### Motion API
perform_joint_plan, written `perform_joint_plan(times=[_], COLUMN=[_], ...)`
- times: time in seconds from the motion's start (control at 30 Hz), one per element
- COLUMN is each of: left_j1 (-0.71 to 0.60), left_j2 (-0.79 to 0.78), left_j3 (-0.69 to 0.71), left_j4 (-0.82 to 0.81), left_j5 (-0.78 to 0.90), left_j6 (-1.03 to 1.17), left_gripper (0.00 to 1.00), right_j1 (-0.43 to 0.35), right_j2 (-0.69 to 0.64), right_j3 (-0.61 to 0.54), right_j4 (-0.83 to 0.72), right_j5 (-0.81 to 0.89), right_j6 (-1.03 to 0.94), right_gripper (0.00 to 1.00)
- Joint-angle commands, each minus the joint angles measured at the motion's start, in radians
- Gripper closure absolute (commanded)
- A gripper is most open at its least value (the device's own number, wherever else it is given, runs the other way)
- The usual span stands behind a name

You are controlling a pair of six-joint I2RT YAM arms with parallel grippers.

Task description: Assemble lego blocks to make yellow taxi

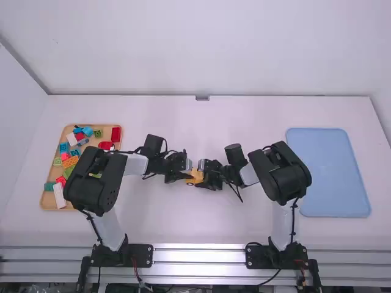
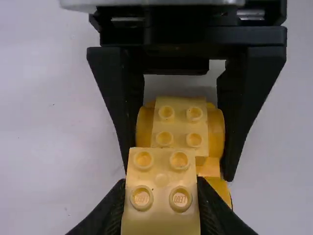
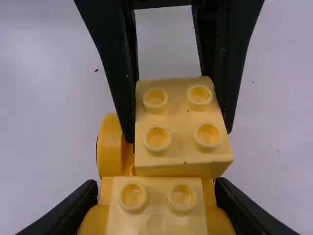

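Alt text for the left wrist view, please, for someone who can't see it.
Left end effector gripping a yellow four-stud brick, partly hiding a round-sided yellow studded piece held by the right end effector, over a white table.

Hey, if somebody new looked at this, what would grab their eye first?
Probably the left arm and right arm meeting over the middle of the white table, their jaws pinching a yellow block and a wheeled yellow piece. Next, the wooden tray of bright bricks on the left, then the blue tray on the right.

Bulky black joints [image 1: 283, 173], white links [image 1: 135, 164], thin black cables [image 1: 293, 223], red wires [image 1: 134, 264], dark bases [image 1: 259, 257]
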Motion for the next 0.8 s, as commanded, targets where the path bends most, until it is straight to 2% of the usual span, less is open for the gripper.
perform_joint_plan(times=[0.0, 0.5, 0.63, 0.77], left_j1=[-0.008, -0.008, -0.008, -0.008], left_j2=[-0.018, -0.018, -0.018, -0.018], left_j3=[-0.013, -0.014, -0.013, -0.014], left_j4=[-0.008, -0.043, -0.076, -0.075], left_j5=[0.016, 0.041, 0.042, 0.038], left_j6=[-0.021, -0.019, 0.038, 0.04], left_gripper=[0.8, 0.78, 0.78, 0.74], right_j1=[0.013, 0.012, 0.013, 0.013], right_j2=[0.009, 0.009, 0.009, 0.009], right_j3=[0.006, 0.006, 0.006, 0.006], right_j4=[-0.002, -0.002, -0.002, -0.002], right_j5=[-0.008, -0.009, -0.009, -0.01], right_j6=[0.0, 0.0, 0.0, 0.0], right_gripper=[0.55, 0.54, 0.54, 0.54])
